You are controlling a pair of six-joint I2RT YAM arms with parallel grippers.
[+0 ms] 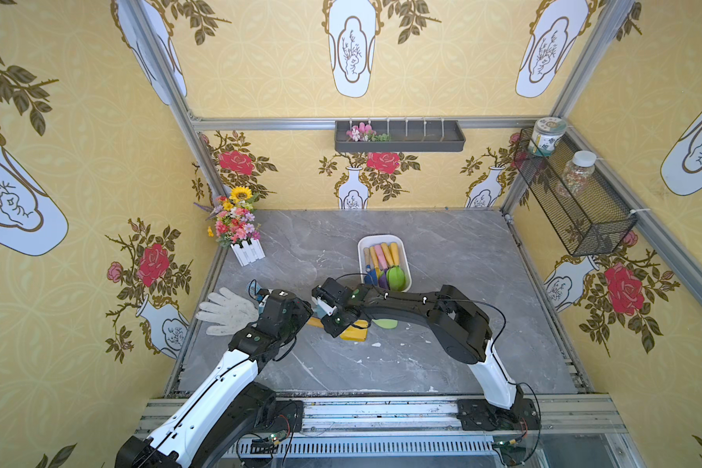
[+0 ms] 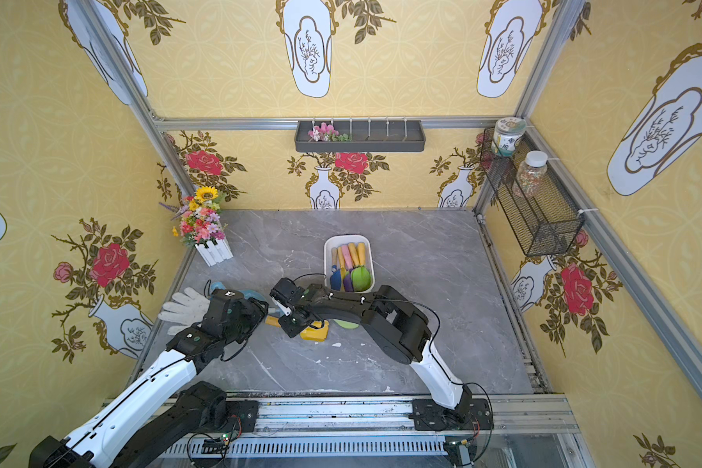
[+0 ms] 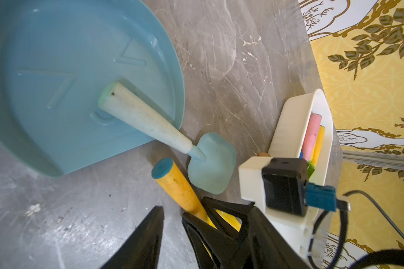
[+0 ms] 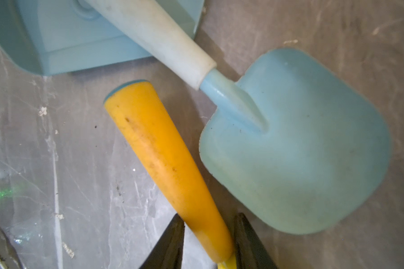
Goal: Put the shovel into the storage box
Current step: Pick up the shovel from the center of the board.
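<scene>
From both top views: looks down on a grey, marble-veined tabletop (image 1: 463, 283), smooth but scuffed, fenced by metal rails (image 1: 361, 122) and yellow wallpaper (image 1: 260, 60) printed with roses and vases. Finds the white storage box (image 1: 383, 239) mid-table, a low-walled plastic tub with rounded corners, packed with other shovels (image 1: 381, 259) in mixed colours. Finds the shovel (image 1: 354, 334) outside the box, flat on the stone nearer the front edge, with a yellow blade and partly under the right gripper (image 1: 330, 324). Notes a white knit glove (image 1: 228, 312) beside the left gripper (image 1: 262, 302), and a flower pot (image 1: 247, 252) in the far left corner.

From the left wrist: catches a blue plastic dustpan (image 3: 56, 81) holding the pale handle of a blue shovel (image 3: 210, 163). Shows two black fingers (image 3: 147, 235) standing wide, jaws apart and empty.

From the right wrist: shows the shovel's tapered, matte, smudged handle (image 4: 163, 158) lying between two black fingers (image 4: 168, 244), close on either side. Cannot tell whether clamped.
</scene>
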